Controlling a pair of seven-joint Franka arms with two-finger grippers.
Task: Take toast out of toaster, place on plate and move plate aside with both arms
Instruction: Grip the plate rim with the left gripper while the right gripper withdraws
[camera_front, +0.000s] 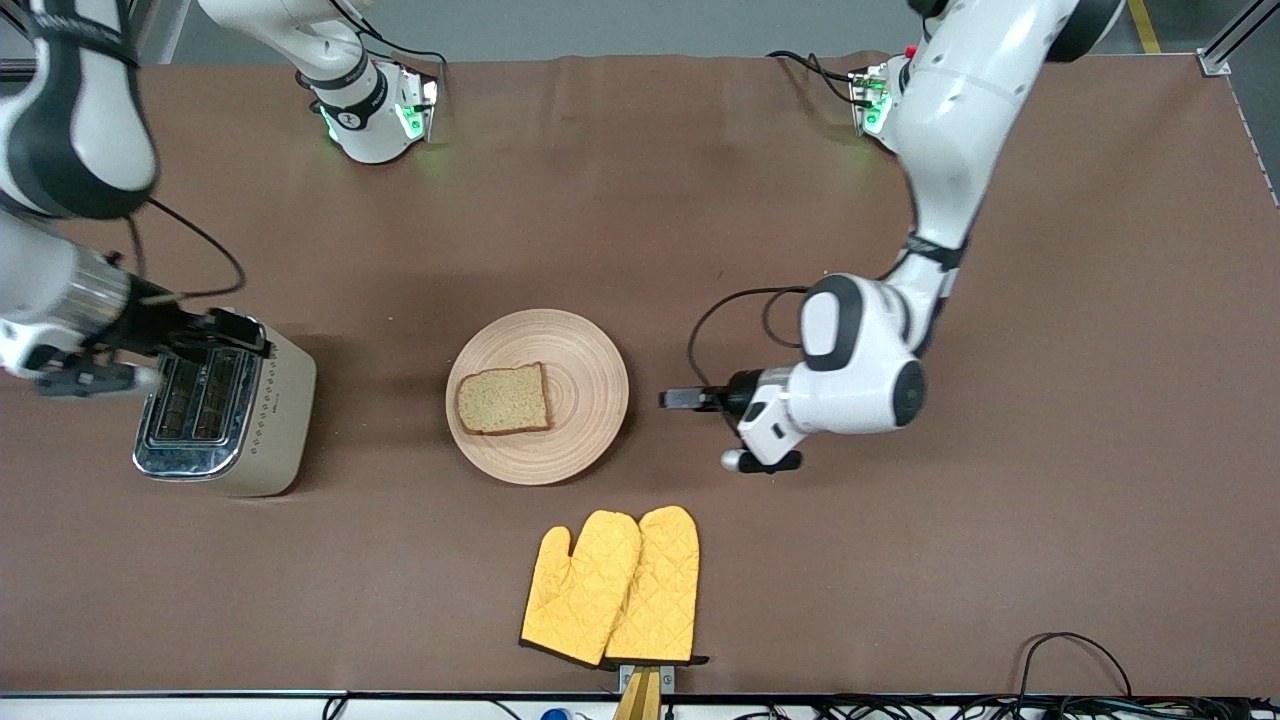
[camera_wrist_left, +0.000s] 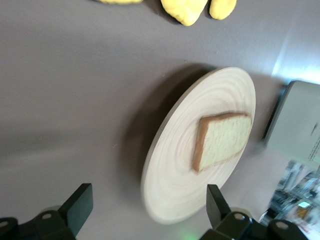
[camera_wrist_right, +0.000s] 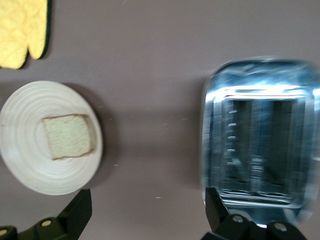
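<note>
The toast (camera_front: 503, 399) lies flat on the round wooden plate (camera_front: 583, 350) in the middle of the table. My left gripper (camera_front: 672, 399) is open and empty, well above the table beside the plate's rim toward the left arm's end, not touching it. In the left wrist view the open gripper (camera_wrist_left: 148, 210) faces the plate (camera_wrist_left: 175, 185) with the toast (camera_wrist_left: 222, 140) on it. My right gripper (camera_front: 232, 334) is open and empty over the toaster (camera_front: 240, 420). In the right wrist view the gripper (camera_wrist_right: 147, 212) is over bare table beside the toaster (camera_wrist_right: 260, 145), with the plate (camera_wrist_right: 25, 125) and toast (camera_wrist_right: 68, 136) farther off.
A chrome and beige two-slot toaster stands toward the right arm's end of the table, its slots empty. A pair of yellow oven mitts (camera_front: 612, 588) lies nearer the front camera than the plate. The table is covered in brown cloth.
</note>
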